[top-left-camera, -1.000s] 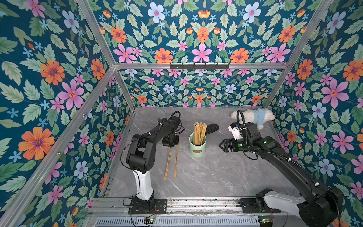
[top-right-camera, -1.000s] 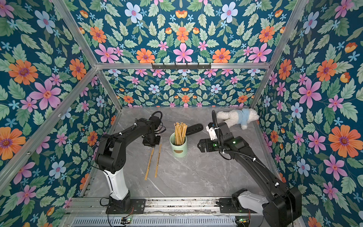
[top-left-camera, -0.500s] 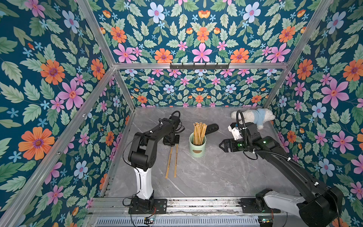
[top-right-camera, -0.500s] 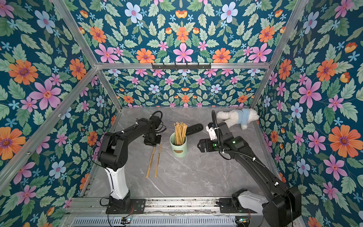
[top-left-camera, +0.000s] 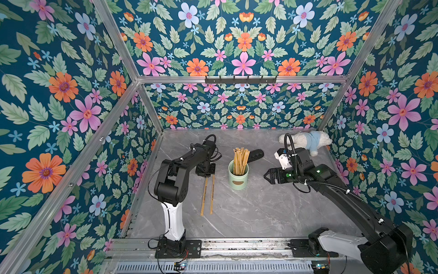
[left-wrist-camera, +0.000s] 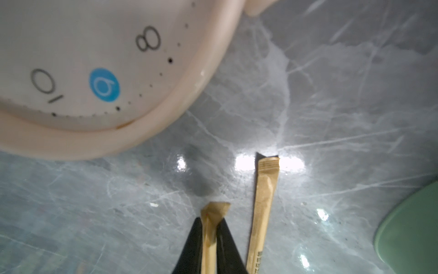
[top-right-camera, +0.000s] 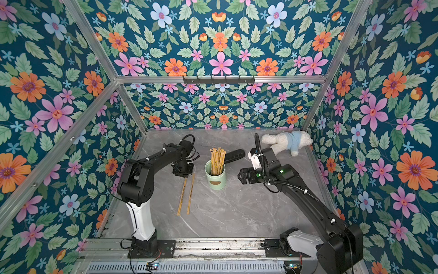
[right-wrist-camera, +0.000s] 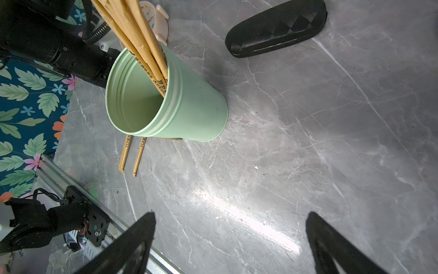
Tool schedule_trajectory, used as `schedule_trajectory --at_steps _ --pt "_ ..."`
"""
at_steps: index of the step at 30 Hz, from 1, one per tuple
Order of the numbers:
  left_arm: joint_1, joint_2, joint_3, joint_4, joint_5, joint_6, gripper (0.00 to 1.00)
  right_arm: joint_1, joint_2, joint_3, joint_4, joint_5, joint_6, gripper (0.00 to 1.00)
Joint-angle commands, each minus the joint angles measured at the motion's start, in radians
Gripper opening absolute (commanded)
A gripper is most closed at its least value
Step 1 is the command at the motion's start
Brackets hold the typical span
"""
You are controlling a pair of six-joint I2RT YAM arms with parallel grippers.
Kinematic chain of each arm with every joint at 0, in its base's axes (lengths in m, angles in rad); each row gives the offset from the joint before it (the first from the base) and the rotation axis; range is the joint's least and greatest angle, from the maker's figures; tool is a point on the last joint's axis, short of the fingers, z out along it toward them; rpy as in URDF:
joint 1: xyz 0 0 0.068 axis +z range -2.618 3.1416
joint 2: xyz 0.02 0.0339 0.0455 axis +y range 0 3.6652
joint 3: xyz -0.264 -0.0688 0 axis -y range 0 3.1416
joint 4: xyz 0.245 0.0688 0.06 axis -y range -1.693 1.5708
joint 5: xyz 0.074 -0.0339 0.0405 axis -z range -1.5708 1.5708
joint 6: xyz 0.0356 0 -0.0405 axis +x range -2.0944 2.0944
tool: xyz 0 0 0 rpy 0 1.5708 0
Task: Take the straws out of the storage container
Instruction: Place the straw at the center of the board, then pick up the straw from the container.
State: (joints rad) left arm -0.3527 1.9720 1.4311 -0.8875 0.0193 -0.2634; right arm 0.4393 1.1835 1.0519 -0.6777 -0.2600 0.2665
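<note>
The storage container [top-left-camera: 238, 176] [top-right-camera: 215, 178] [right-wrist-camera: 189, 102] stands upright mid-table, a mint-green canister. Several tan straws [top-left-camera: 240, 159] [top-right-camera: 217, 160] [right-wrist-camera: 132, 30] lean out of it. Two more straws lie side by side on the table left of it [top-left-camera: 203, 197] [top-left-camera: 212, 194]. My left gripper [top-left-camera: 205, 172] [left-wrist-camera: 209, 221] is low over their far ends. Its jaws press on the end of one straw [left-wrist-camera: 214, 208], and the other straw [left-wrist-camera: 263, 201] lies free beside it. My right gripper [top-left-camera: 266, 176] [right-wrist-camera: 231, 215] hovers open to the right of the container, holding nothing.
A pinkish round clock [left-wrist-camera: 94, 71] [right-wrist-camera: 158, 23] stands just beyond my left gripper. A black glasses case [top-left-camera: 254, 155] [right-wrist-camera: 276, 28] lies behind the container. A white plush toy in blue [top-left-camera: 305, 141] lies at the back right corner. Flowered walls close in three sides.
The left arm's elbow has shifted slightly. The near end of the left straw on the table has shifted slightly to the right. The other straw beside it, the container and the right arm stay where they were.
</note>
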Motion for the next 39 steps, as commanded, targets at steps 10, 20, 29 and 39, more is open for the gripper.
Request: schedule_trajectory --at_steps 10,20,29,39 --pt "0.004 -0.047 0.010 -0.016 -0.012 -0.007 0.23 0.002 0.001 0.012 -0.007 0.001 -0.011 0.99" --pt "-0.006 -0.486 -0.066 0.202 0.056 -0.103 0.25 0.002 -0.021 0.013 -0.008 0.014 -0.008 0.99" --pt "-0.143 -0.680 -0.330 0.567 0.245 -0.127 0.30 0.002 -0.021 0.011 -0.005 0.002 -0.005 0.99" --pt "-0.234 -0.601 -0.362 0.700 0.215 -0.160 0.31 0.003 -0.012 0.007 0.001 -0.003 -0.003 0.99"
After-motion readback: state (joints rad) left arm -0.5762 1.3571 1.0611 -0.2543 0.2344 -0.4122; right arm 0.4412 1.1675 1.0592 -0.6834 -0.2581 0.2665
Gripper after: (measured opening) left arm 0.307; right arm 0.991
